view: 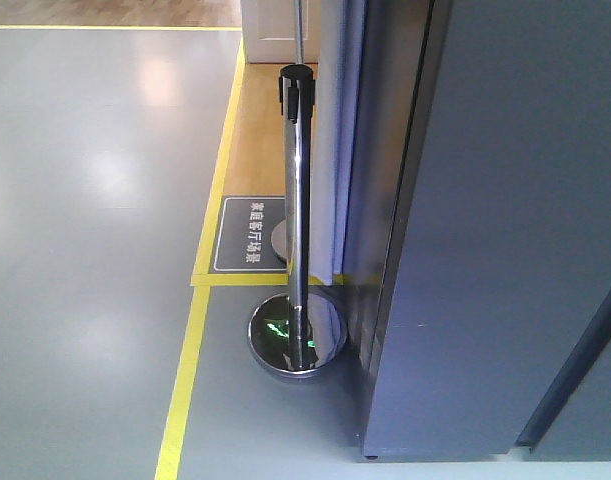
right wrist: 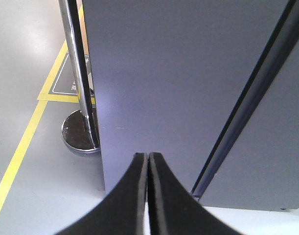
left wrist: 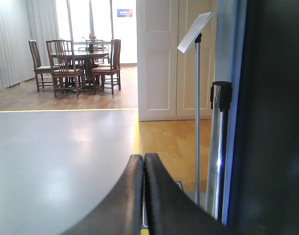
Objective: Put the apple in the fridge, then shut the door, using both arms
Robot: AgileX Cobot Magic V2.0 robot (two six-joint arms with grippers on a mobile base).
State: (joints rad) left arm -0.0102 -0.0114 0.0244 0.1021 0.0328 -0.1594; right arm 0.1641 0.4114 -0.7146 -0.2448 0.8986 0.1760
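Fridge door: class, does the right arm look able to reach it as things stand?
Probably yes. The right gripper, fingers pressed together and empty, points straight at the dark grey door, with nothing between them. The chrome post stands off to the side.

I count 1 fridge [view: 485,250] at frame right | 1 chrome stanchion post [view: 297,210] at centre | 1 floor sign mat [view: 250,235] left of it | 2 grippers, left gripper [left wrist: 144,157] and right gripper [right wrist: 148,155], at bottom centre | 1 dining table [left wrist: 88,55] upper left | 1 sign stand [left wrist: 196,32] upper right
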